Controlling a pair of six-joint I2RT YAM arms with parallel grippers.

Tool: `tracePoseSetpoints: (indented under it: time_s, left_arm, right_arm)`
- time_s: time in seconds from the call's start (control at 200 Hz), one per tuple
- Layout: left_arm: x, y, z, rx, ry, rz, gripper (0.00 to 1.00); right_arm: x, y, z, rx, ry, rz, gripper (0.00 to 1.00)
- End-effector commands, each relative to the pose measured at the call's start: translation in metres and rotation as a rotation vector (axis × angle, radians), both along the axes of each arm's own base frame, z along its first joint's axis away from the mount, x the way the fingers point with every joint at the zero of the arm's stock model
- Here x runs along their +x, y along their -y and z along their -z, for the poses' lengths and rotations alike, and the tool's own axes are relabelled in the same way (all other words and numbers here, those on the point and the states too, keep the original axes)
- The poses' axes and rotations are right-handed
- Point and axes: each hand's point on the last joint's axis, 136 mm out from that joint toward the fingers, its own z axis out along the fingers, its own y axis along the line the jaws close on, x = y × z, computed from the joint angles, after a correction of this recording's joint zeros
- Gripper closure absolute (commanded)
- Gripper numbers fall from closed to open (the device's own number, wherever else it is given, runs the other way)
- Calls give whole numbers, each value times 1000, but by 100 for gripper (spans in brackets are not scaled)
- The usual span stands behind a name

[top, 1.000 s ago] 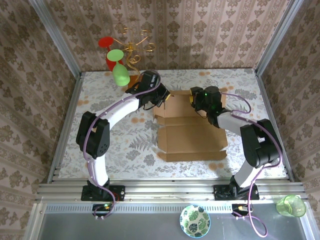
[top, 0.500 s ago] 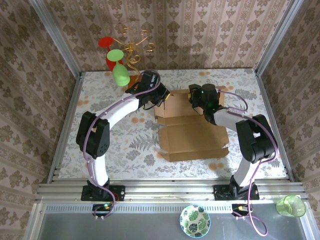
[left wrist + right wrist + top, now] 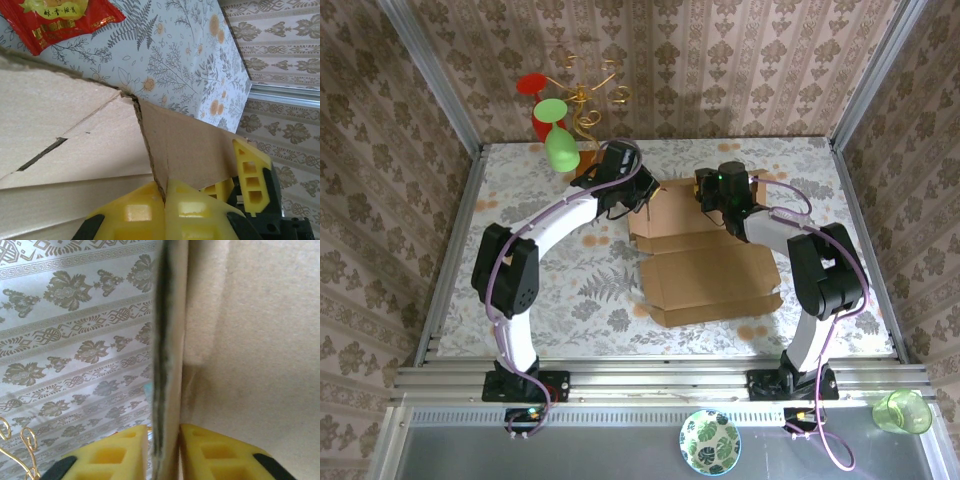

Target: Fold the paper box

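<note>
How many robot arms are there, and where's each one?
2. The left arm, based near-left, reaches the far-left corner of the paper box; the right arm, based near-right, reaches its far edge.

the paper box (image 3: pixel 705 270) is matt corrugated cardboard, rough at cut edges. the red packet (image 3: pixel 60 20) is glossy plastic. the tabletop (image 3: pixel 580 300) has a smooth printed cover.

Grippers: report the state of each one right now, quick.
Left gripper: closed, pinching a flap of the brown corrugated cardboard box.
Right gripper: closing on a panel edge of the same box.
</note>
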Motion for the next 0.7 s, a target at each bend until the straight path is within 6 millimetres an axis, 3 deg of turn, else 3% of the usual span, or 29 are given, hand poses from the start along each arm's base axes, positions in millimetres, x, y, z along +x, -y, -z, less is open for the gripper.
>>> tracePoseSetpoints:
  time_s: [0.0,0.12,0.19,0.295,0.395,0.54,0.695]
  left_arm:
    - [-9,5,-35,-22,74,47,100]
    - [-9,4,-40,-14,94,56,100]
    - [-10,3,-45,-7,112,68,99]
    - [-14,-8,-60,36,160,82,66]
    - [-21,-36,-70,125,210,92,52]
    - [-34,-82,-61,208,234,91,49]
    - [-47,-113,-33,285,228,120,61]
  right_arm:
    - [3,1,5,-17,-32,26,82]
    - [3,2,7,-27,-43,27,100]
    - [3,4,3,-42,-39,26,100]
    - [3,10,-9,-75,-22,14,100]
    - [5,12,-17,-76,-6,-11,100]
    - [4,13,-23,-65,25,-22,100]
    - [6,12,-28,-49,82,-28,100]
